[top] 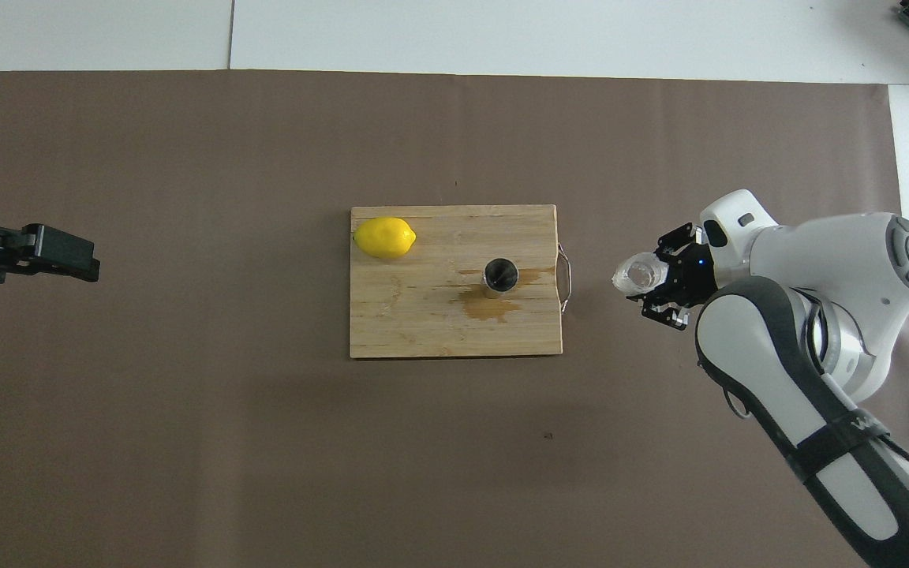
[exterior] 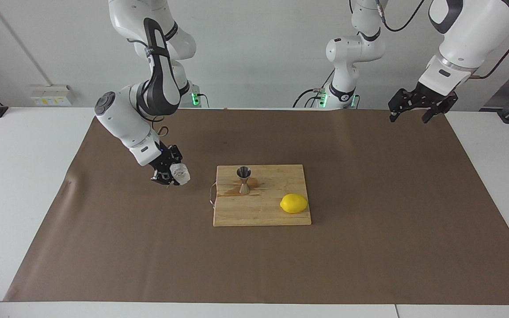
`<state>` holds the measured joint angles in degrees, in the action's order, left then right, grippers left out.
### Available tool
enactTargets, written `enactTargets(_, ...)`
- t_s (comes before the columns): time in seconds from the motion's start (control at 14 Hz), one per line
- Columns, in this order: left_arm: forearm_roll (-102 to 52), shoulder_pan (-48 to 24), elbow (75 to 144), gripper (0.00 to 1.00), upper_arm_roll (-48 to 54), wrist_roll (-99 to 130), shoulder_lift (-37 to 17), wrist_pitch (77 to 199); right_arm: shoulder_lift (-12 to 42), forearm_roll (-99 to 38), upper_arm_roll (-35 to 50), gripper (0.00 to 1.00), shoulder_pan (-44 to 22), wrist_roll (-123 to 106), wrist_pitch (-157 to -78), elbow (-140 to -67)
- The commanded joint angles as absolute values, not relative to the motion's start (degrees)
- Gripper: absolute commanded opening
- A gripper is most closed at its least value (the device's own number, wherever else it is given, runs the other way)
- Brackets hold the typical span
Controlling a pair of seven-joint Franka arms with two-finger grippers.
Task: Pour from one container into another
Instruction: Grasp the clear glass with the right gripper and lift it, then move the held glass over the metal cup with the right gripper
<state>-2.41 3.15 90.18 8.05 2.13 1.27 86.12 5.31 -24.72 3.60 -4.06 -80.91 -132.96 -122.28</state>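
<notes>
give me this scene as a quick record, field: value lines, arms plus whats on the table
right gripper: shut on the glass cup, raised over the brown mat, beside the board's handle end
left gripper: open, empty, waiting over the mat's edge
jigger: upright on the cutting board
lemon: on the board, farther from the robots than the jigger
spill: brown wet patch on the board at the jigger's base

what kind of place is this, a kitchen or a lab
Most likely a robotics lab staged as a bar counter: two arms bolted behind a table under brown paper, with only a cutting board, jigger and lemon set out.
</notes>
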Motion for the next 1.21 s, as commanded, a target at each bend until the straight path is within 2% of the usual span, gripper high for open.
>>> enactTargets(0.0,-3.08,3.34,92.81,1.0,7.65,2.46,3.34,86.57,5.97,-16.56,3.78,0.06,-7.11,-69.39,-131.84,-118.31)
enactTargets(0.5,-2.9,3.08,92.72,1.0,7.65,2.64,3.52,85.61,8.17,-4.84,3.78,0.05,-14.58,-51.52,-131.57,-111.37)
enactTargets(0.93,-2.9,3.34,92.72,1.0,7.65,2.64,3.52,85.61,14.58,4.2,3.78,0.04,-21.26,-44.83,-126.57,-100.73)
enactTargets(1.14,-2.9,3.34,92.72,1.0,7.65,2.64,3.52,85.61,15.56,10.96,3.78,0.04,-23.03,-44.91,-126.04,-101.16)
